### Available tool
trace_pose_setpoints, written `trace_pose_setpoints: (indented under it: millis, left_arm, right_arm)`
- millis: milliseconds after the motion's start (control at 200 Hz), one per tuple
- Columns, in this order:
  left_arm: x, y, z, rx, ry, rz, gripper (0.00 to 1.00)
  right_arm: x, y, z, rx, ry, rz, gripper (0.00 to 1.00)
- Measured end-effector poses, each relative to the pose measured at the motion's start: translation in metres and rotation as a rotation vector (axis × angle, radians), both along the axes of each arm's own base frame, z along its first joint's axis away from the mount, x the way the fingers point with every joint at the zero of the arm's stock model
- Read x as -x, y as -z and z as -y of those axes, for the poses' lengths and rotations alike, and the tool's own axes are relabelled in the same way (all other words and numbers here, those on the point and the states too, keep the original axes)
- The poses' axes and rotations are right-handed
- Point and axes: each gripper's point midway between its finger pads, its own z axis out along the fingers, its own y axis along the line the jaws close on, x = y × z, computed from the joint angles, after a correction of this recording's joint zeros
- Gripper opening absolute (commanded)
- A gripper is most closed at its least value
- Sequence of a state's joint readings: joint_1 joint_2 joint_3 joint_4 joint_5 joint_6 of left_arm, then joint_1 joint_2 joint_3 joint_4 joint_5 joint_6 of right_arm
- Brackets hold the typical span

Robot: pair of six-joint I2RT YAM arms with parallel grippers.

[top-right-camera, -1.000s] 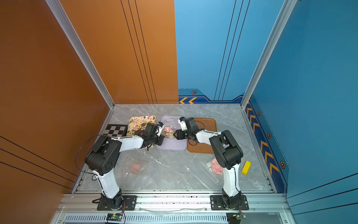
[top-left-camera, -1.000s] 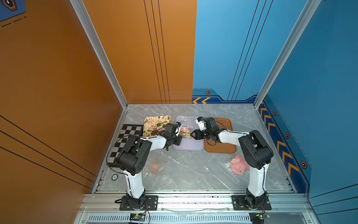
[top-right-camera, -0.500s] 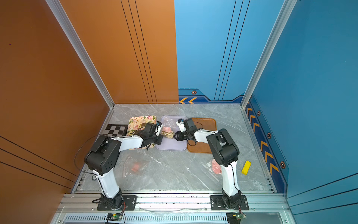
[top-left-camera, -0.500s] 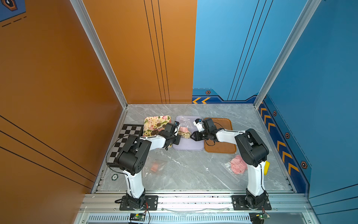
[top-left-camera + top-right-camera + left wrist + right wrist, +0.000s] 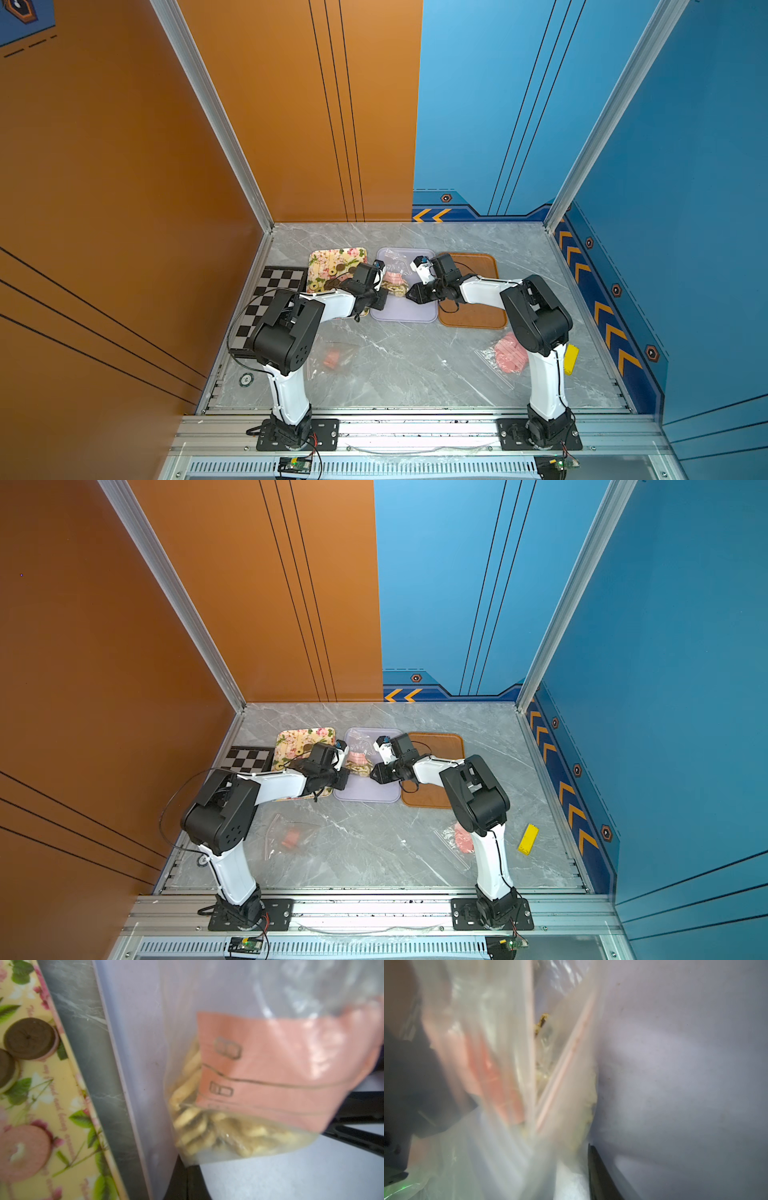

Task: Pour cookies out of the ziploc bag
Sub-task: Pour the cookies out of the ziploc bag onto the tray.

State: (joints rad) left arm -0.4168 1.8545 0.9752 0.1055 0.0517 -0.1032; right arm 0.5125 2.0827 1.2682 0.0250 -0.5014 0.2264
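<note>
The clear zip bag [image 5: 395,274] hung just above the lilac tray [image 5: 403,312], between the two hands. Its pale cookies [image 5: 197,1126] were heaped in its lowest corner behind a pink label [image 5: 270,1068]. Seen from the right wrist, the bag's zip edges stood parted, though that view was badly blurred. The left hand [image 5: 381,296] was closed on a corner of the bag, its dark fingers [image 5: 182,1184] meeting the plastic just under the cookies. The right hand [image 5: 412,293] sat against the opposite side of the bag. One finger [image 5: 602,1180] showed beside the plastic, but I could not tell whether it was gripping. Left of the lilac tray lay a flowered tray [image 5: 52,1105] holding loose brown cookies [image 5: 29,1038] and a pink cookie [image 5: 22,1153]. A brown tray [image 5: 478,318] lay to the right. A checkerboard [image 5: 274,282] lay left of the flowered tray. Nearer the arm bases, two more clear bags with pink contents [image 5: 332,357] [image 5: 509,353] lay on the grey marbled counter [image 5: 415,365], and a yellow block [image 5: 528,839] lay by the right arm.
</note>
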Motion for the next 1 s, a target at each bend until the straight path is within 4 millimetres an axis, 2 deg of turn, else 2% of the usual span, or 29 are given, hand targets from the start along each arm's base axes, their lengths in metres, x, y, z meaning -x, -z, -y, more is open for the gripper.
trace_pose_setpoints:
  millis: [135, 330, 410, 801, 906, 1001]
  left_arm:
    - [0.0, 0.0, 0.0, 0.0, 0.0, 0.001, 0.0]
    - [0.0, 0.0, 0.0, 0.001, 0.0, 0.002, 0.0]
    - [0.0, 0.0, 0.0, 0.001, 0.0, 0.001, 0.0]
    - [0.002, -0.002, 0.0, -0.001, 0.002, -0.006, 0.0]
    - [0.012, -0.012, 0.0, 0.004, 0.009, -0.004, 0.0]
    - [0.019, -0.032, 0.003, 0.021, 0.018, 0.023, 0.0]
  right_arm:
    - [0.002, 0.003, -0.002, 0.005, -0.009, -0.005, 0.11]
    - [0.003, 0.003, -0.001, 0.008, -0.012, -0.004, 0.08]
    - [0.002, 0.003, -0.001, 0.008, -0.011, -0.004, 0.0]
    - [0.004, 0.001, 0.002, 0.0, -0.007, -0.016, 0.0]
    - [0.009, -0.008, 0.005, -0.029, -0.001, -0.034, 0.0]
    - [0.012, -0.024, 0.007, -0.072, 0.005, -0.036, 0.0]
